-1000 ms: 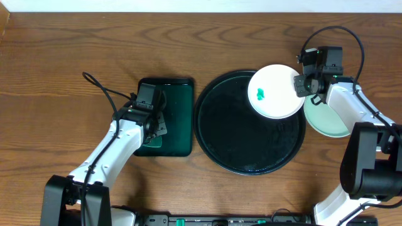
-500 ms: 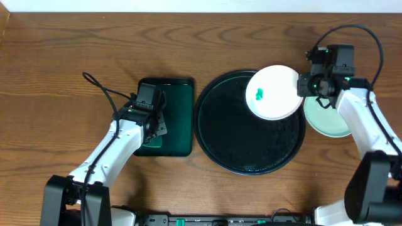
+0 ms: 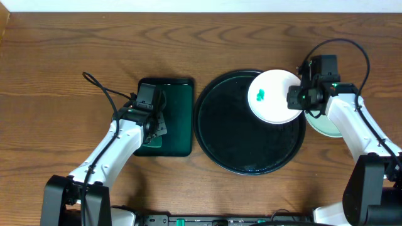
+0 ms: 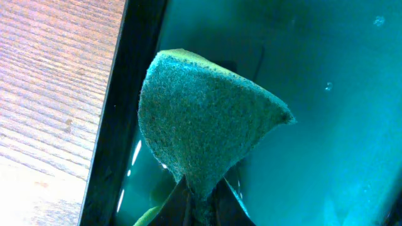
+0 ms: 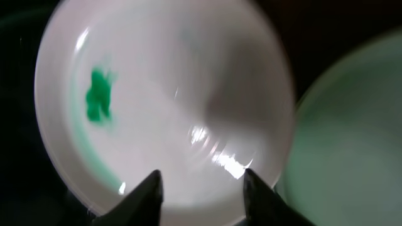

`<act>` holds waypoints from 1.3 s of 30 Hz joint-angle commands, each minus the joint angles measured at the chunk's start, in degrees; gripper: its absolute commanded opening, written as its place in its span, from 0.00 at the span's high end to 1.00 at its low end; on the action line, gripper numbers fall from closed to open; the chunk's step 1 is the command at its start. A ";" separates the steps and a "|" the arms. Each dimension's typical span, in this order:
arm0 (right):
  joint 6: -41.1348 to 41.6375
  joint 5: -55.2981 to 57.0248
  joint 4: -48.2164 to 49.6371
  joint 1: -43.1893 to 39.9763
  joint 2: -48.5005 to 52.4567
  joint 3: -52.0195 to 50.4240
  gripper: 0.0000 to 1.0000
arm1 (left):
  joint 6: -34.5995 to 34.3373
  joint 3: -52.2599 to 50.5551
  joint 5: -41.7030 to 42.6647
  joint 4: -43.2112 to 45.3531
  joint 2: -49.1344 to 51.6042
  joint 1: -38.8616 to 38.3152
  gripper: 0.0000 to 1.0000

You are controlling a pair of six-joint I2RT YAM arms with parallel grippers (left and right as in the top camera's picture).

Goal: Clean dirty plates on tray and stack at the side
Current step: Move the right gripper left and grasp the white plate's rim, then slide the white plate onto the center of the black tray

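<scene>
A white plate (image 3: 274, 96) with a small green smear lies at the upper right of the round black tray (image 3: 239, 138), reaching over its rim. In the right wrist view the same plate (image 5: 163, 107) fills the frame, and my right gripper (image 5: 202, 188) hangs open at its near edge, fingers apart and holding nothing. From overhead the right gripper (image 3: 298, 98) is at the plate's right rim. A pale mint plate (image 3: 328, 124) rests on the table right of the tray, partly under the right arm. My left gripper (image 4: 201, 206) is shut on a green sponge (image 4: 201, 119).
A rectangular dark green tray (image 3: 179, 119) sits left of the black tray, with the left gripper (image 3: 156, 127) and sponge over its left part. A cable (image 3: 103, 91) loops behind the left arm. Bare wooden table surrounds both trays.
My right gripper was shut, empty, by the white plate's right rim and has now opened. It swung out right, then came back to the rim. The left arm stayed still.
</scene>
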 commanded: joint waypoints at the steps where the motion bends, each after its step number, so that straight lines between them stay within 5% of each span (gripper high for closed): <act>1: -5.99 2.78 3.69 -0.17 0.37 -0.02 0.50 | 0.96 -0.22 -1.11 -0.07 0.28 0.15 0.93; 14: -14.80 3.87 11.08 -3.17 7.74 -0.04 0.59 | 0.98 -0.22 -1.14 0.09 0.28 0.15 0.93; 16: -15.02 3.89 11.10 -3.17 8.74 -0.04 0.69 | 0.98 -0.22 -1.11 0.09 0.28 0.15 0.92; 19: -14.88 3.85 10.93 -3.10 8.81 -0.02 0.99 | 0.98 -0.22 -1.14 0.09 0.28 0.15 0.92; 31: -5.07 -8.63 2.21 5.51 0.98 0.04 0.99 | 0.98 -0.22 -1.14 0.07 0.28 0.15 0.93; 39: 0.35 -1.79 -3.74 12.09 1.51 -3.37 0.99 | 0.98 -0.22 -1.11 0.04 0.28 0.15 0.93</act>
